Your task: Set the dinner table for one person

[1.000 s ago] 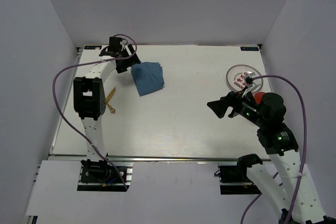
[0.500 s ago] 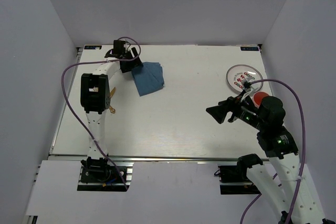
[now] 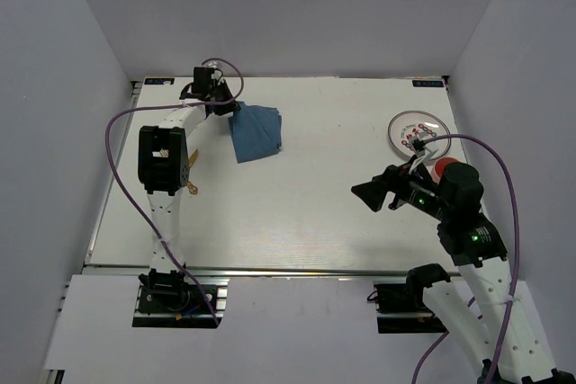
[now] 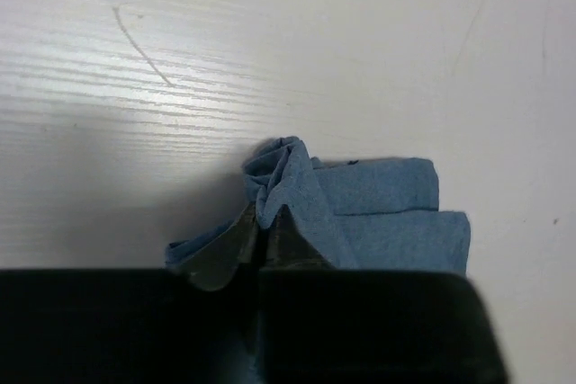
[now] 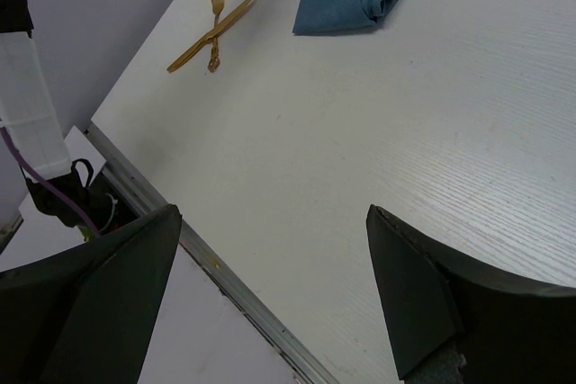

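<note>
Cutlery [image 5: 211, 35] lies crossed by the left edge of the dinner table [image 3: 297, 209], which spreads beneath both arms. The left gripper [image 4: 265, 222] pinches a bunched corner of the blue cloth [image 3: 256, 134]; the right gripper [image 5: 270, 215] hovers, fingers spread wide

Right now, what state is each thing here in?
Blue folded cloth: flat on white table, one edge bunched and pinched.
Left jaws: shut on the cloth.
Right jaws: open, empty, above the table.
Gold fork and knife: lying crossed.
Round patterned plate: flat, untouched.

the dinner table [image 3: 297, 213] lies flat, white, rectangular, a metal rail [image 3: 297, 270] along its near edge.
</note>
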### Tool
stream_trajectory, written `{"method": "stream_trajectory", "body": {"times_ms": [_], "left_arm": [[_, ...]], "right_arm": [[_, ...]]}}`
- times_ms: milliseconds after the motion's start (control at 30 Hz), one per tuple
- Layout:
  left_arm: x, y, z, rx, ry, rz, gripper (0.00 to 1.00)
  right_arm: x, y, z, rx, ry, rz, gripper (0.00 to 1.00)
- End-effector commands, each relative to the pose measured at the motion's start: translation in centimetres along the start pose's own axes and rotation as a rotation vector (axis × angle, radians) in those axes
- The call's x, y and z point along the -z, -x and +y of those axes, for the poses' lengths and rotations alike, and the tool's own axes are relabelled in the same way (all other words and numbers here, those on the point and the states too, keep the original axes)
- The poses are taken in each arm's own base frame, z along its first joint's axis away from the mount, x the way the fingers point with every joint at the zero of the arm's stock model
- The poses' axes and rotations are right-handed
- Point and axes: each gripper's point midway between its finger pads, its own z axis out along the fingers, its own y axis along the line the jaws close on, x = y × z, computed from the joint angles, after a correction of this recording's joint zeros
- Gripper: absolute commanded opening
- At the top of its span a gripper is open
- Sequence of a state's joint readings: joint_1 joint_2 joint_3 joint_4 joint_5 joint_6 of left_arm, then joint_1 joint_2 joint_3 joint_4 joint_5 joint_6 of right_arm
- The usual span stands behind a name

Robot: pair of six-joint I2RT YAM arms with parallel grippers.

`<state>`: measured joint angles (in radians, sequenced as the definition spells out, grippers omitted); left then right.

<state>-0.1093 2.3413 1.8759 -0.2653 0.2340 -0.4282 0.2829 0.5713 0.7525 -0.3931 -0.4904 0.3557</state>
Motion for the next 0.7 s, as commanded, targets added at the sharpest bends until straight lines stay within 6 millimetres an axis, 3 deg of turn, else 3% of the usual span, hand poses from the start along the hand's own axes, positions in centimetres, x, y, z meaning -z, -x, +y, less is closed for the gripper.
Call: {"method": "stream_trajectory", "body": {"times_ms": [0,33,133,167,200,367,400,433,467,500,533,567,600,633,667], "left_arm": [[2.3,2.5,-2.6,-0.031,-0.08,-0.053,0.07],[2.5,2.7,-2.9,-0.031,-0.093,-0.056,0.0],[4.3,3.7,-5.9,-0.046,-0.193,-0.068,0.0],[5.0,3.2,-7.4,-0.057,-0.253,-0.053,0.0],[6.8,4.7,-9.3,-0.065,-0.313,-0.093,0.0],[12.9,4.7,-15.5,-0.034,-0.542,-0.14,0.0],[13.4,3.4,-15.7,-0.039,-0.564,-0.141,0.0],[15.8,3.7,-17.3,-0.061,-0.605,-0.175,0.0],[17.0,3.0,-19.0,-0.082,-0.656,-0.2,0.0],[17.0,0.4,-18.8,-0.082,-0.671,-0.155,0.0],[19.2,0.3,-20.0,-0.105,-0.702,-0.181,0.0],[20.0,-1.4,-21.0,-0.117,-0.725,-0.162,0.0],[19.9,-4.1,-20.2,-0.108,-0.716,-0.131,0.0],[20.6,-5.5,-20.1,-0.108,-0.718,-0.128,0.0],[24.2,-5.8,-21.9,-0.149,-0.782,-0.193,0.04]], "right_arm": [[-0.1,0.6,0.4,0.025,0.022,-0.021,0.89],[-0.2,0.6,0.3,0.023,0.021,-0.022,0.89],[-0.5,0.5,-0.1,0.013,0.015,-0.022,0.89],[-0.8,0.5,-0.4,0.001,0.002,-0.023,0.89],[-0.9,0.3,-0.7,-0.01,-0.007,-0.021,0.89],[-2.2,0.9,-3.0,-0.07,-0.111,-0.052,0.89],[-2.4,1.0,-3.4,-0.074,-0.125,-0.055,0.89],[-2.6,1.5,-4.0,-0.068,-0.153,-0.066,0.89],[-3.1,1.5,-4.6,-0.074,-0.174,-0.054,0.89],[-3.3,1.7,-4.9,-0.073,-0.183,-0.051,0.89],[-3.6,1.9,-5.2,-0.067,-0.192,-0.048,0.89],[-4.1,1.8,-5.5,-0.068,-0.196,-0.034,0.89],[-4.3,1.9,-5.6,-0.069,-0.193,-0.029,0.89],[-4.5,2.0,-5.6,-0.069,-0.192,-0.028,0.89],[-4.8,2.0,-5.8,-0.07,-0.187,-0.028,0.89]]}}
